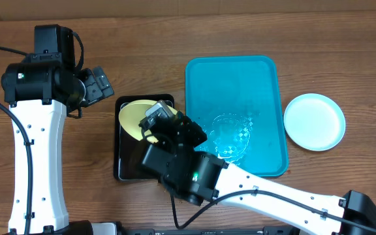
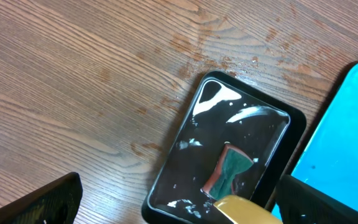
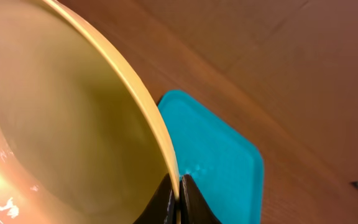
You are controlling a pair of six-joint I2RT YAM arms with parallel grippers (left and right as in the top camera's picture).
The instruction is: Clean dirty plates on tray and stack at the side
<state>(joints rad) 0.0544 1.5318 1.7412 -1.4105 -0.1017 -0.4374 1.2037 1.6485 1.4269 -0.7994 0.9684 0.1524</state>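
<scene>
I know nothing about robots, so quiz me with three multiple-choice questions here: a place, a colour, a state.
1. Where is the light blue plate?
A. on the table beside the turquoise tray
B. on that tray
C. in a pincer

2. What colour is the held plate in the right pincer?
A. red
B. pale yellow
C. white

3. The left pincer is:
A. shut on a plate
B. shut, empty
C. open, empty

Answers: A, it lies on wood past the tray's rim; B, the wrist view shows a yellow rim clamped; C, it gapes wide with nothing held.
</scene>
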